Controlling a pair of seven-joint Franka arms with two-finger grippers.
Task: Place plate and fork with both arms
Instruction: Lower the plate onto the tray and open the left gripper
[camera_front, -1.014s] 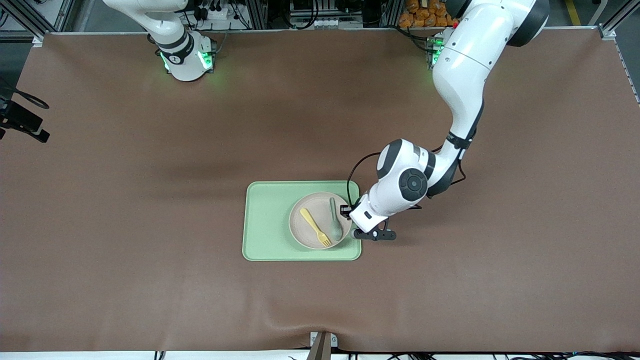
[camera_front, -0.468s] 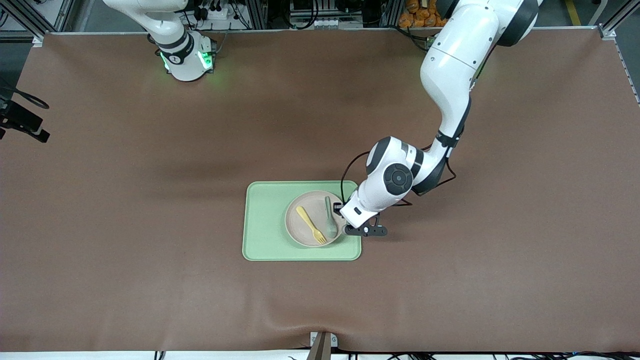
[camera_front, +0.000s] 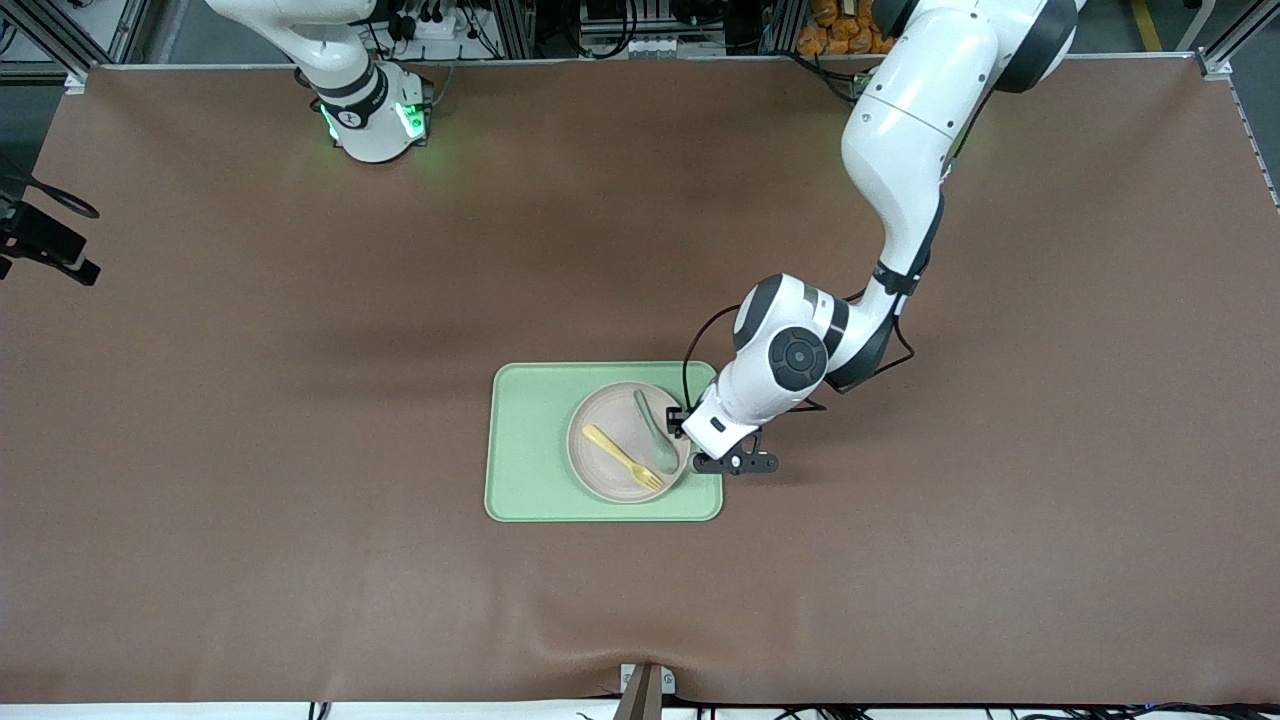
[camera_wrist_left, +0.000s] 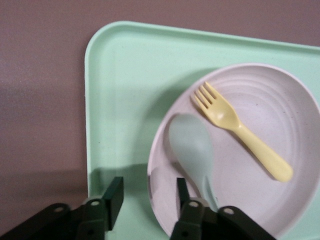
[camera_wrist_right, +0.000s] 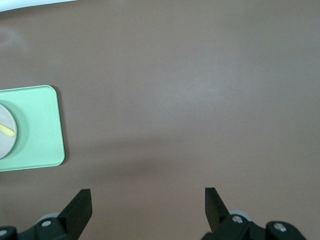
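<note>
Twice confirmed, in front and left wrist views: left claw (camera_wrist_left: 149, 183) down low at the rim of the plate (camera_front: 605, 478). Found its jaws parted to a middling width and set astride that rim. Placed one finger (camera_wrist_left: 114, 192) over the tray (camera_front: 530, 440) just outside the plate, the other (camera_wrist_left: 182, 192) just inside it. Saw a clear gap between outer finger and rim. Could not tell whether the inner finger touches the plate. Recorded no clamping on the rim.

Located plate lying flat on the tray, in the half toward the left arm's end, directly beneath and beside the claw. Located fork (camera_front: 622, 455) lying in the plate, apart from both fingers, with tines toward the front camera and handle angled toward the right arm's end. Noted spoon (camera_front: 652, 438) also in the plate, between fork and claw. Found its bowl close to the fork's tines and its handle running up close to the inner finger. Could not determine contact there.

Traced left arm (camera_front: 900, 150) from its base down to the tray.

Checked right claw (camera_wrist_right: 148, 200) in its own wrist view: jaws wide, holding nothing, hanging over bare table (camera_wrist_right: 200, 75), well apart from the tray. Logged right arm (camera_front: 350, 90) as waiting.
</note>
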